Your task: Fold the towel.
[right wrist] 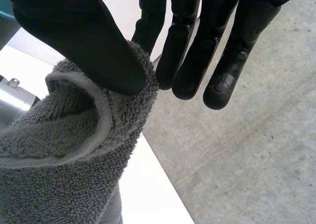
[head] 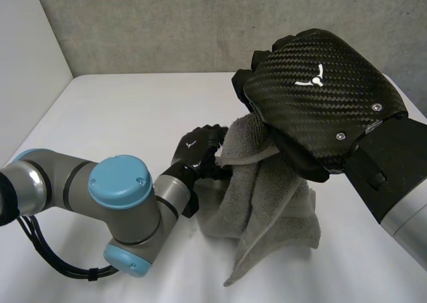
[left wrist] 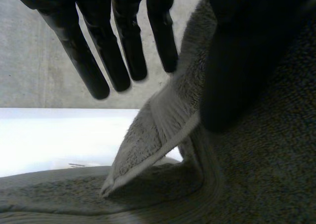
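A grey towel [head: 267, 203] hangs bunched over the white table [head: 120, 109], its lower part resting on the table. My right hand [head: 320, 96] holds it up by the top; in the right wrist view its thumb [right wrist: 89, 41] pinches a rolled edge of the towel [right wrist: 64, 160] against the fingers. My left hand [head: 199, 149] is at the towel's left side, about halfway up. In the left wrist view its fingers [left wrist: 123, 46] are straight and just clear of the cloth, while the thumb [left wrist: 242, 61] lies over a hemmed edge of the towel [left wrist: 256, 174].
A grey concrete wall [head: 167, 23] runs along the back of the table, and a white wall [head: 27, 63] stands on the left. My left arm [head: 120, 196] lies low across the front left of the table.
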